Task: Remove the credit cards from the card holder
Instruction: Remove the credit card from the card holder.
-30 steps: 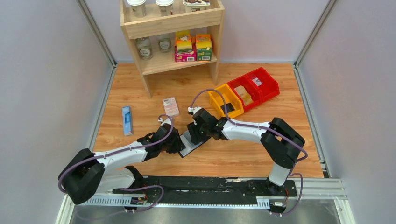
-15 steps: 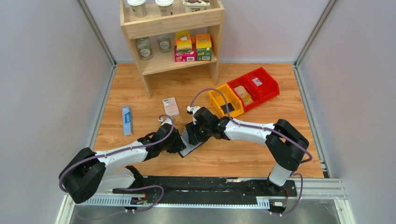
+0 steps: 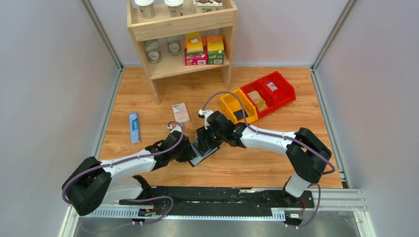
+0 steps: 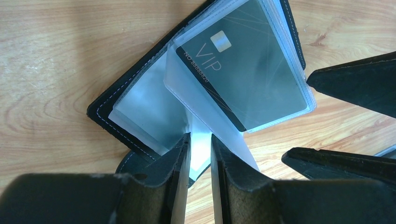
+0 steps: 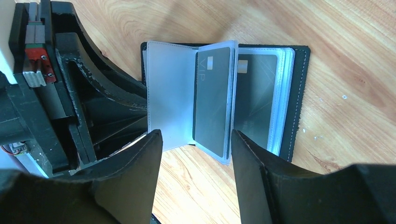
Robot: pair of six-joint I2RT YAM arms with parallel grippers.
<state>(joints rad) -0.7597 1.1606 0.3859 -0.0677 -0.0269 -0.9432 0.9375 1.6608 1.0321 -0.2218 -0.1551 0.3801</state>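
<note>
- Wooden table, walled in plain grey.
- Left gripper rested part shut on one clear leaf; right gripper hovered, fingers apart.
- Holder lay open mid-table between them.
- Cards sat sleeved, bar a dark one in the yellow bin!

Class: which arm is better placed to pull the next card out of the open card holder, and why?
Probably right. The right gripper is open, its fingers either side of the raised VIP card. The left gripper rests part shut on a clear pocket, steadying the card holder.
</note>
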